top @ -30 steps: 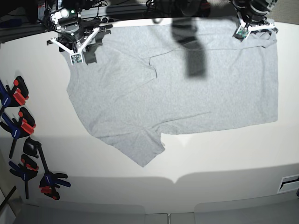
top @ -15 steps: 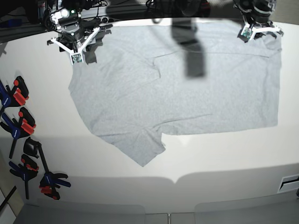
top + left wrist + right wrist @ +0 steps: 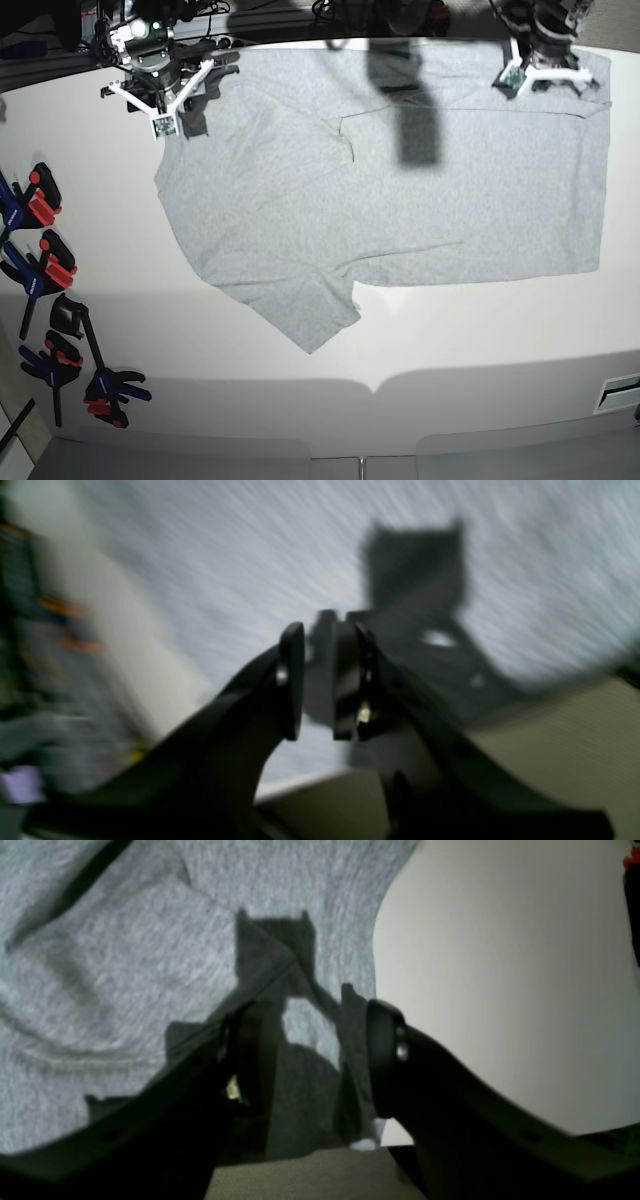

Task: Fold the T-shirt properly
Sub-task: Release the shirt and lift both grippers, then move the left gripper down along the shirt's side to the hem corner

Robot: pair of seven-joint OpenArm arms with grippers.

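- T-shirt (image 3: 400,190) lies spread flat across the desk's (image 3: 480,340) far half.
- Left pincer (image 3: 317,680) nearly together on its far hem; right pincer (image 3: 305,1060) apart, empty.
- I'm smoothing; next, grab shoulders.

Overhead base view; 2 close wrist views over T-shirt (image 3: 400,200)

One grey T-shirt (image 3: 400,190) spread on one white table (image 3: 450,350); two grippers up at the far edge, the right gripper (image 3: 165,100) and the left gripper (image 3: 545,75); and about five clamps (image 3: 50,300) lined up along one side.
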